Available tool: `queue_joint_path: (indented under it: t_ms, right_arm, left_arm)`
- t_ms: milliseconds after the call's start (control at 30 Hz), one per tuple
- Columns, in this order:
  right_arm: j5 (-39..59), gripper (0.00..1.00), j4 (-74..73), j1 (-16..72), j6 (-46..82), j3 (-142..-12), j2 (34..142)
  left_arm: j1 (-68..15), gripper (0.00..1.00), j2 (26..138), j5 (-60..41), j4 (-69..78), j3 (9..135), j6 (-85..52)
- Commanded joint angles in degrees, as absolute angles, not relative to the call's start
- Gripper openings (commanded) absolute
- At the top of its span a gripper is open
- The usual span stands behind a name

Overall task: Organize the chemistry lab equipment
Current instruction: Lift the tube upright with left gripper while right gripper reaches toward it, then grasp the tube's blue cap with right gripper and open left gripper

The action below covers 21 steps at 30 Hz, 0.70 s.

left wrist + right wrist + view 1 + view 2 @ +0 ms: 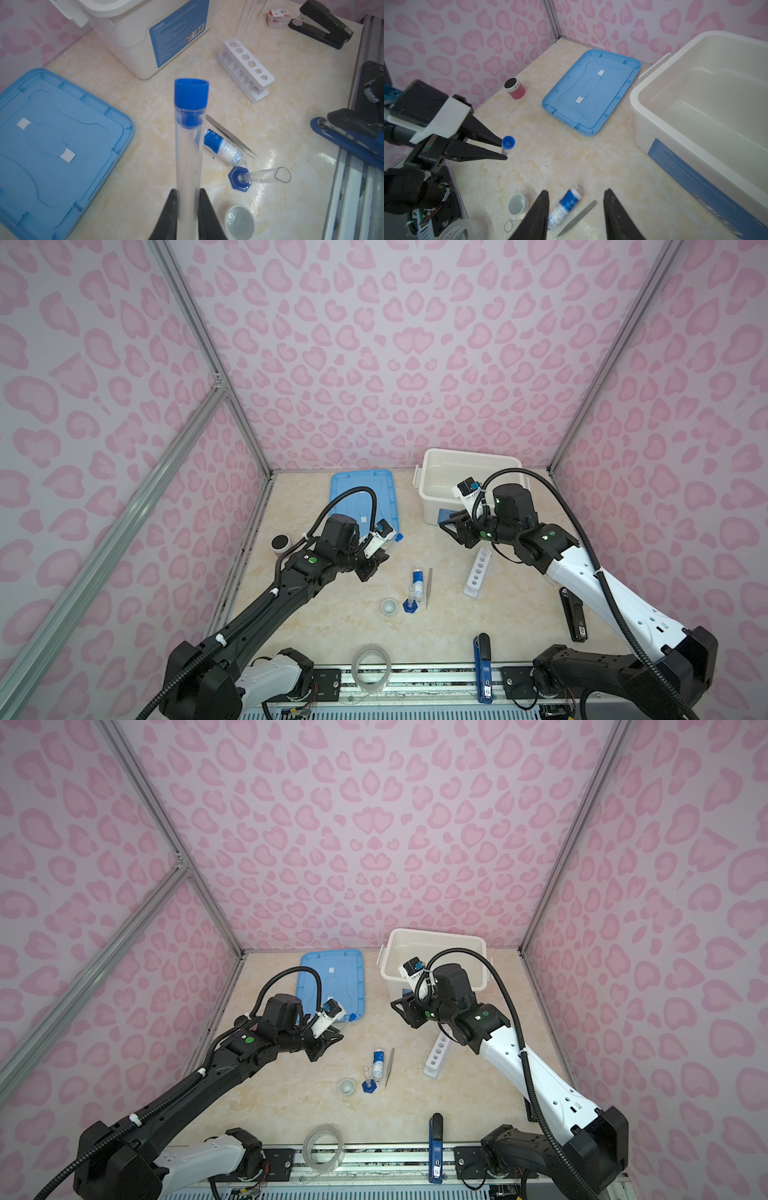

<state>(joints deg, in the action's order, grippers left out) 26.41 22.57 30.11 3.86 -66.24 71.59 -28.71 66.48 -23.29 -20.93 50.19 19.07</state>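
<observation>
**Capped tube in the left claw, right claw spread and bare**

The left claw (188, 192) is clamped on a thin clear test tube (188, 145). The tube runs straight out past the claw's black tips and ends in a round blue cap (191, 93).

The right claw (576, 190) stands apart with nothing between its jaws. Behind it, under its wrist, sits the white rack (247, 66), a moulded plastic block with a row of round holes. A second clear tube (246, 18) stands in the end hole.

On the table between the two claws, toward the robot, are four pieces:
- the white bottle (222, 145), blue-labelled, lying on its side
- the metal tweezers (230, 136), slim and shiny, just beside the bottle
- the clear cylinder (264, 175), upright on a blue hexagonal base, near the bottle's end
- the small white dish (239, 222), round and glossy, near the cylinder

Just beyond the right claw is the white bin (654, 116), a deep smooth plastic box with a blue label on its side and a bare floor showing. Beyond the left claw the blue lid (591, 93), ribbed and rectangular, lies flat on the marbled cream table (571, 155)
</observation>
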Motion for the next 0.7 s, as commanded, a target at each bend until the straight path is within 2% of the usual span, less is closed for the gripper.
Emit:
queue_joint_path:
  t_ms: [0, 300, 667]
  right_arm:
    - [31.17, 0.45, 21.97, 31.43, 4.13, -67.25, 72.58]
    - [32.98, 0.50, 21.94, 36.90, 3.98, -69.68, 76.20]
    - [35.35, 0.48, 19.80, 40.05, 4.30, -71.99, 79.86]
  left_arm:
    - [-28.66, 0.16, 66.14, -29.49, -16.32, 50.48, 17.85]
    - [-28.64, 0.16, 64.17, -31.54, -13.72, 48.25, 17.05]
    - [-28.61, 0.16, 62.80, -32.16, -13.06, 47.81, 16.83]
